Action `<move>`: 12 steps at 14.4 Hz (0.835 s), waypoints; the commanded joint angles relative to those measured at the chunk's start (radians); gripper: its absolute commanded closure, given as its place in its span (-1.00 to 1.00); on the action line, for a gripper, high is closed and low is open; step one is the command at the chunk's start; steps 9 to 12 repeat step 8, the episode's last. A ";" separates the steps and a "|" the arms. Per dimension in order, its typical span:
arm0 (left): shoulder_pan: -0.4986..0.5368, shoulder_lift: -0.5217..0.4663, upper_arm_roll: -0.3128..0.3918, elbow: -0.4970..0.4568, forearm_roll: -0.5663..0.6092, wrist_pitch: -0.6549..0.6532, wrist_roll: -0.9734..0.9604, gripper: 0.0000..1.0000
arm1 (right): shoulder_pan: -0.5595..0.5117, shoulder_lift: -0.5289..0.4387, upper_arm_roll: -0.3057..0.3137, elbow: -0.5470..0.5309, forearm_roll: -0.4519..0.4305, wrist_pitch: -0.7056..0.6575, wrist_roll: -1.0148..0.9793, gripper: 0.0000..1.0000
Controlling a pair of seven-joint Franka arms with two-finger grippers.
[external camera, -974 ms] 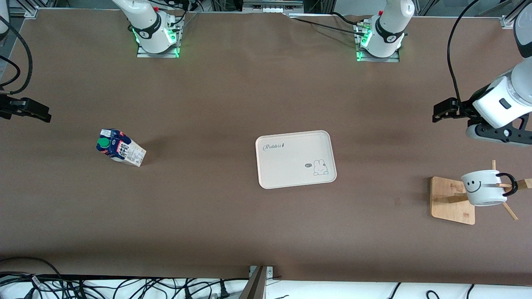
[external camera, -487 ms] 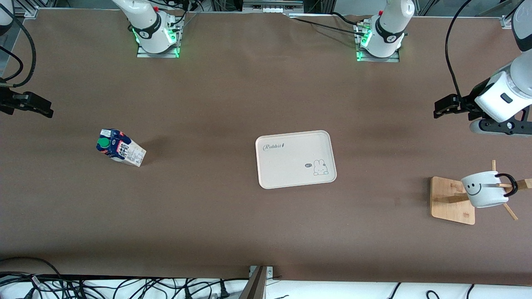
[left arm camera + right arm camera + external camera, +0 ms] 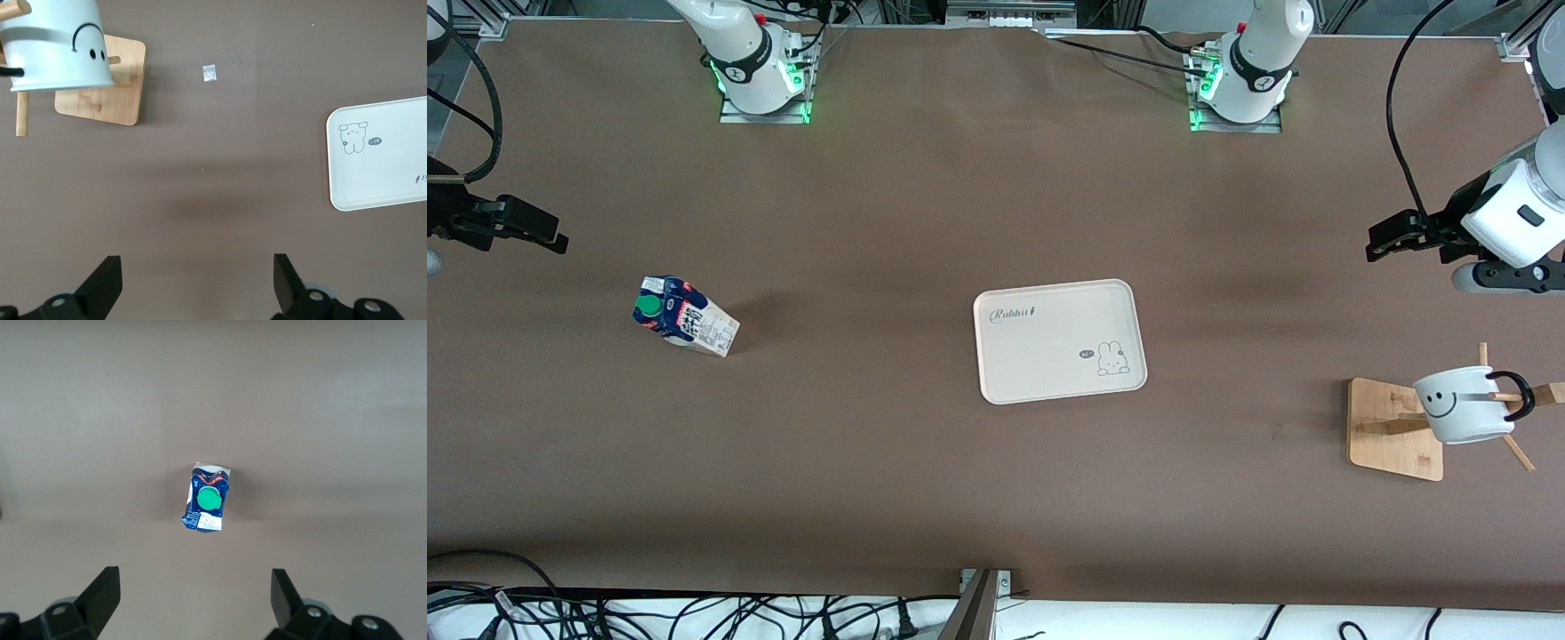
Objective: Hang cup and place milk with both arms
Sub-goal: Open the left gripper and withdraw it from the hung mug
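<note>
The white cup [image 3: 1463, 404] with a black smiley face hangs by its black loop handle on a peg of a wooden rack [image 3: 1396, 428] at the left arm's end of the table; it also shows in the left wrist view [image 3: 57, 47]. The milk [image 3: 683, 325], a blue and white carton with a green cap, stands on the table toward the right arm's end, and shows in the right wrist view [image 3: 208, 497]. My left gripper [image 3: 1385, 237] is open and empty, up in the air over bare table. My right gripper [image 3: 547, 236] is open and empty over bare table beside the milk.
A cream tray [image 3: 1058, 340] with a rabbit drawing lies in the middle of the table; its corner shows in the left wrist view [image 3: 380, 157]. Cables hang past the table edge nearest the front camera. A small scrap [image 3: 209, 73] lies on the table near the rack.
My right gripper has moved in over the table toward the milk. My left gripper has shifted a little toward its own end of the table. Cup, milk and tray have not moved.
</note>
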 commanded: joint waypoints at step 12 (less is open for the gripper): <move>0.003 -0.008 -0.012 -0.012 0.020 0.015 -0.013 -1.00 | 0.001 -0.016 0.001 0.006 -0.006 -0.033 -0.019 -1.00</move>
